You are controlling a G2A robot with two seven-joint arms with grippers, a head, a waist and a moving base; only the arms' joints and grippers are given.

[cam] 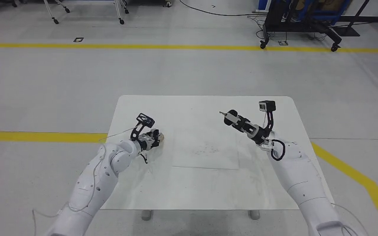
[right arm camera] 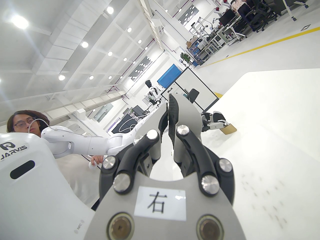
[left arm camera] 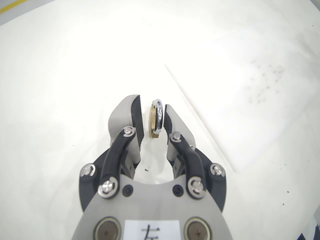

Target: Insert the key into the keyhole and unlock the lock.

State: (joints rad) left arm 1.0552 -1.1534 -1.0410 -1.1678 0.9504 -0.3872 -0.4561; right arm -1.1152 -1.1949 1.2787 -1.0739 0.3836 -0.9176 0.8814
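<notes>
A brass padlock [left arm camera: 151, 122] with a chrome shackle [left arm camera: 158, 116] stands edge-on on the white table [cam: 201, 112], left of centre. My left gripper [left arm camera: 152, 101] straddles it, open. One pad [left arm camera: 169, 122] is against the shackle, while a thin gap separates the other pad [left arm camera: 137, 116] from the brass body. In the top view the padlock [cam: 160, 138] sits at the left gripper [cam: 156, 139]. My right gripper [cam: 229, 116] hovers above the table's right half, shut on the key [cam: 222, 112], whose tip points left. In the right wrist view the right gripper's fingers [right arm camera: 172, 116] are pressed together, with the padlock [right arm camera: 228, 129] farther off.
A thin white sheet [cam: 207, 150] lies flat at the table's centre; its edge [left arm camera: 200, 118] runs just beside the left gripper. Small dark specks [left arm camera: 265, 81] mark the sheet. Open tabletop lies between the two grippers.
</notes>
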